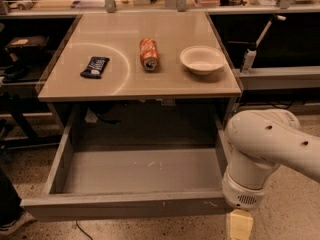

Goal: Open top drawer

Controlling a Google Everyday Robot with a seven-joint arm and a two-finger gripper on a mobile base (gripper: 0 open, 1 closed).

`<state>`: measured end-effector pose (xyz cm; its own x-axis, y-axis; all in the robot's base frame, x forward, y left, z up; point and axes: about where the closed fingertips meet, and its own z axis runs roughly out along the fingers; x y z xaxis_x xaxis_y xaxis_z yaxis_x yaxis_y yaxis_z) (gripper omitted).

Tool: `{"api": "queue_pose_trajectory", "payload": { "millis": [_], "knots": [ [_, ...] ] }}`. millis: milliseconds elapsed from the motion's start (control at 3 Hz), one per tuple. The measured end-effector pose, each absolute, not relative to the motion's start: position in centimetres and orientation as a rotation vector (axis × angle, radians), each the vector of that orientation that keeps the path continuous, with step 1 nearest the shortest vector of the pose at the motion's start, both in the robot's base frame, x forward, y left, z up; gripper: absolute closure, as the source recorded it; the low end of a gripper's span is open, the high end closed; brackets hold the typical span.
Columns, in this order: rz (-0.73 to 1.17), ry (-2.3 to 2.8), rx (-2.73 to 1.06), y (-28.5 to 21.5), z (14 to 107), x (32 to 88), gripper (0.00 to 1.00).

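Observation:
The top drawer (125, 206) is a wide grey drawer under the table. It is pulled far out toward me, and its shallow grey tray (142, 170) is in full view with nothing in it. Its flat front panel runs along the bottom of the view. My gripper (240, 225) shows as a pale tip at the bottom edge, just below the white wrist (245, 194). It sits at the right end of the drawer's front panel. My white arm (272, 141) hides the drawer's right front corner.
On the table top (120, 81) lie a black snack packet (95, 67), an orange can on its side (149, 54) and a white bowl (202, 59). Cluttered benches stand behind and to both sides. A pale shoe (9, 219) is at the bottom left.

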<state>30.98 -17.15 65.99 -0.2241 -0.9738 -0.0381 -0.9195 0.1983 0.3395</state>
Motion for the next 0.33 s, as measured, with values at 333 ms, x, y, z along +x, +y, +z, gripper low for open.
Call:
{"api": "queue_pose_trajectory", "payload": {
  "millis": [333],
  "knots": [
    [-0.436, -2.295, 1.810, -17.59, 66.20, 30.39, 0.00]
  ]
}}
